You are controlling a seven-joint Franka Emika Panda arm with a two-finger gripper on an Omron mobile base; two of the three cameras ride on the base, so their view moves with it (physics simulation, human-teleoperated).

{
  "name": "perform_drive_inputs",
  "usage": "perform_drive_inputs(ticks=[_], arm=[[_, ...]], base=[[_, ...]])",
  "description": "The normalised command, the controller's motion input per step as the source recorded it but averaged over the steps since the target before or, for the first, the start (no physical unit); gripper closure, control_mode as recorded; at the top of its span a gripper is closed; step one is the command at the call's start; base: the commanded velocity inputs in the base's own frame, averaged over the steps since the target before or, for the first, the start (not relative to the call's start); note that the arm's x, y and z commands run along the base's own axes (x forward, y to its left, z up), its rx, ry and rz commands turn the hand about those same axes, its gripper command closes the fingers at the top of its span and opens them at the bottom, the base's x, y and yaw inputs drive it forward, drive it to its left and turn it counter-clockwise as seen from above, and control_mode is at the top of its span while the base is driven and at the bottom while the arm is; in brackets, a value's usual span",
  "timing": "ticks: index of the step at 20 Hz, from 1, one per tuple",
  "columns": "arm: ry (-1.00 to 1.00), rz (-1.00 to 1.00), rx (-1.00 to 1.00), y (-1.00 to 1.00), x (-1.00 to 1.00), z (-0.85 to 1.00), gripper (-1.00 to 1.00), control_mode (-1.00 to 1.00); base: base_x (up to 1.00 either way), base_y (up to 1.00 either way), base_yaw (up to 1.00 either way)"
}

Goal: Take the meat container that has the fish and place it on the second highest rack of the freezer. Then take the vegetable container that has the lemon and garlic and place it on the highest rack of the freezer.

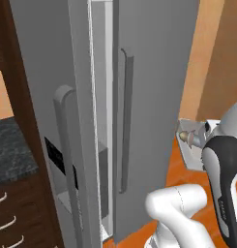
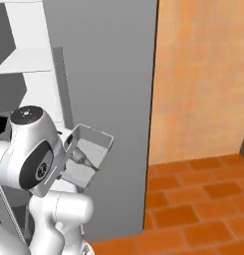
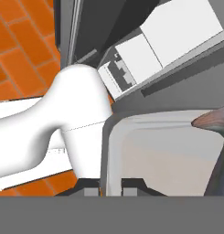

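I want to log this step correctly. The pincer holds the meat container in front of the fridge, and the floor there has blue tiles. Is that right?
Only the colour is wrong: the floor tiles are orange, as the right base view shows. The pincer does hold the meat container in front of the fridge.

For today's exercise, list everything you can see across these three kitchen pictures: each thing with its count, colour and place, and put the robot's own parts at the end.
Fridge-freezer: one, grey, two tall doors with long handles, one door ajar; white shelves show inside in the right base view.
Meat container: one, grey, straight-walled tray, held up in front of the fridge beside the arm.
Fish: one, dark silvery-grey, inside the tray at its far edge in the hand view.
Floor: orange tiles, below the fridge.
Wall: orange, right of the fridge.
Counter: one, dark speckled top, left of the fridge.
Drawers: dark wood with pale handles, under the counter.
Gripper: one, dark fingertips, shut on the tray's rim.
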Motion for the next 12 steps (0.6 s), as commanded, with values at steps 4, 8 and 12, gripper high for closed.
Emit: perform_drive_inputs(ticks=[4,8,12], arm=[[0.00,0.00,0.00,0.00,0.00,0.00,1.00,1.00],[0.00,0.00,0.00,0.00,0.00,0.00,1.00,1.00],[0.00,0.00,0.00,0.00,0.00,0.00,1.00,1.00]], base=[[0.43,0.00,0.49],[0.43,0.00,0.45],[0.43,-0.01,0.40]])
